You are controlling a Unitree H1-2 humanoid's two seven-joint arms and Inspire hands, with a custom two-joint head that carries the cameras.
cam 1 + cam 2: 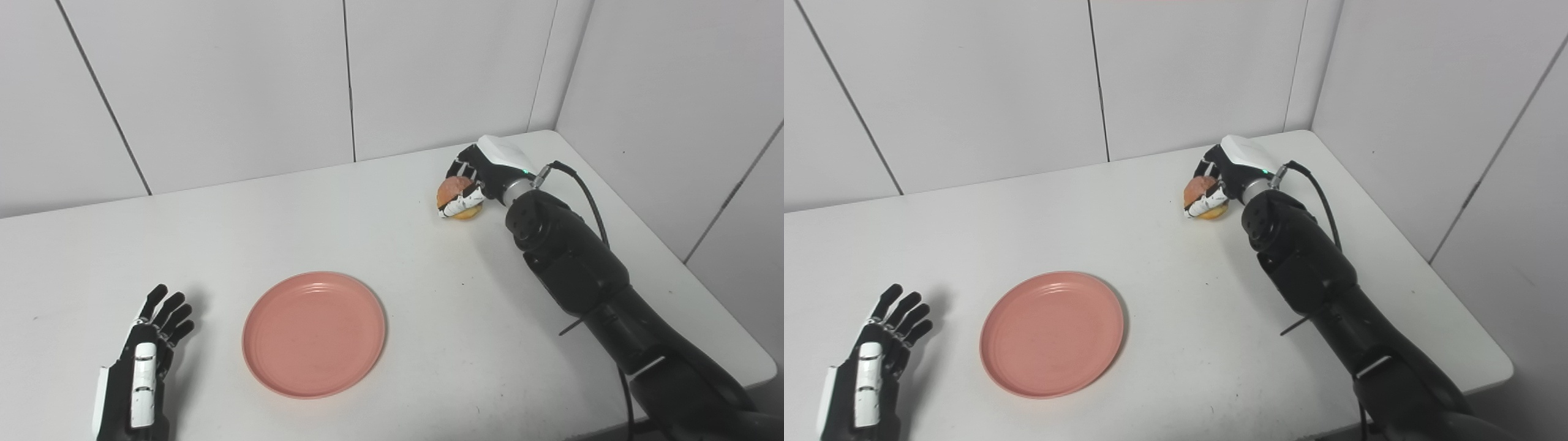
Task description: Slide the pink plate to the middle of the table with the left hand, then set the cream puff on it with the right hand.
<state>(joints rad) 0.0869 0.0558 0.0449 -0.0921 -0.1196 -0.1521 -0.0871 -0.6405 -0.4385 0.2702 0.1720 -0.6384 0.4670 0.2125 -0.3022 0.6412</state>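
While gripped by right robot hand (pixel 474 177), cream puff (pixel 454 191) near far edge

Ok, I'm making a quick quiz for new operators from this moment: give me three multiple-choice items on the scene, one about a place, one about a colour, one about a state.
1. Where is the cream puff?
A. on the plate
B. far on the table, in the right hand's fingers
C. beside the left hand

2. What colour is the plate?
A. blue
B. white
C. pink

3. What is the left hand doing?
A. resting open on the table, holding nothing
B. gripping the plate's rim
C. holding the cream puff

Answers:
1 B: the right hand has its fingers closed round the cream puff near the far edge of the table.
2 C: the plate is plainly pink, and bare.
3 A: the left hand lies apart from the plate with its fingers spread.
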